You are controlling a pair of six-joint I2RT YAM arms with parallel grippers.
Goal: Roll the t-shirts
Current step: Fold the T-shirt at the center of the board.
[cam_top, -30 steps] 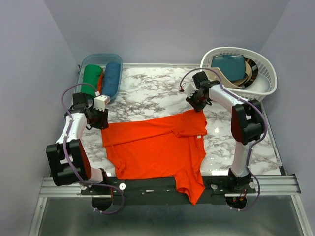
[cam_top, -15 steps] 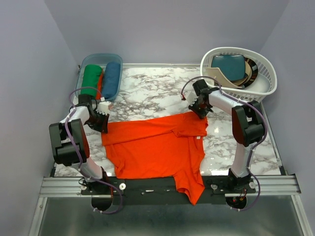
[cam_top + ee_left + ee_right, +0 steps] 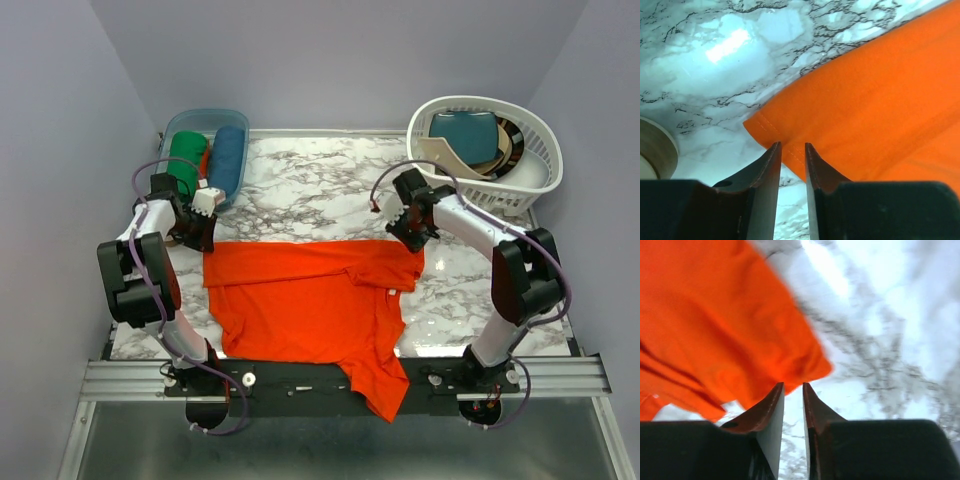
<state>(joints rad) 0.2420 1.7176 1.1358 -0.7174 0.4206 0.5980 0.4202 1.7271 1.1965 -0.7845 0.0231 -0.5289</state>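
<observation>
No legible text or labels anywhere.

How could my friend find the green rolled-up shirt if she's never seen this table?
Look at the far left corner of the marble table, where a clear tub sits. Rolled shirts lie inside it side by side. The green roll is the leftmost, with the blue roll to its right.

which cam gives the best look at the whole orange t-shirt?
Top external: the orange t-shirt shows whole, spread on the marble table, part hanging over the near edge. Left wrist shows just a hemmed corner at the left tool; right wrist, a blurred corner at the right tool.
</observation>
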